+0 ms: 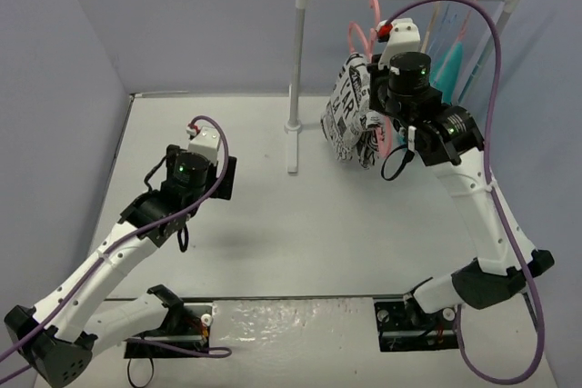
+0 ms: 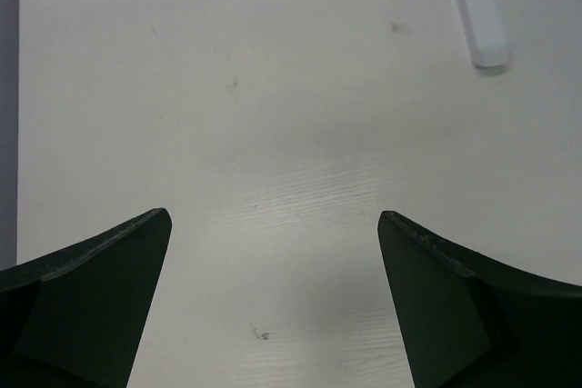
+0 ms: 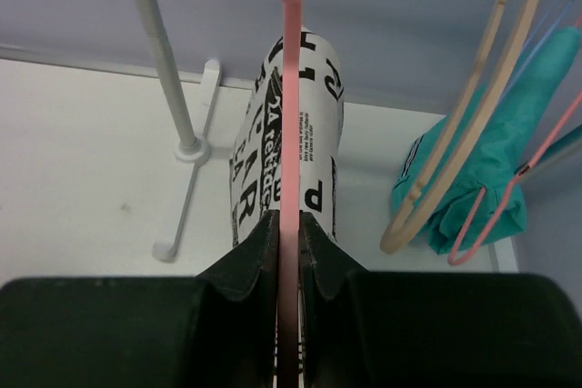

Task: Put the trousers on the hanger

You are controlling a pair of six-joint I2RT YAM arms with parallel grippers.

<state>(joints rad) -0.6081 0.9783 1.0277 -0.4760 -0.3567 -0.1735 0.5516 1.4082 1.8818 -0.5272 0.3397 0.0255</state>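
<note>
The trousers point(image 1: 348, 114), white with black newspaper print, hang folded over the pink hanger point(image 1: 360, 39) beside the rack pole. In the right wrist view the hanger point(image 3: 291, 88) runs edge-on straight up the middle, with the trousers point(image 3: 314, 147) draped over it just beyond the fingertips. My right gripper point(image 3: 289, 224) is shut on the hanger's pink bar. It sits up by the rack point(image 1: 380, 115). My left gripper point(image 1: 225, 179) hovers over the table at the left. Its jaws point(image 2: 273, 217) stand wide open with nothing between them.
A white clothes rack point(image 1: 296, 61) stands at the back with its rod across the top. On its right end hang a tan hanger point(image 3: 455, 152), a thin pink hanger point(image 3: 509, 184) and a teal garment point(image 3: 496, 156). The rack's foot point(image 2: 480, 15) lies ahead of the left gripper.
</note>
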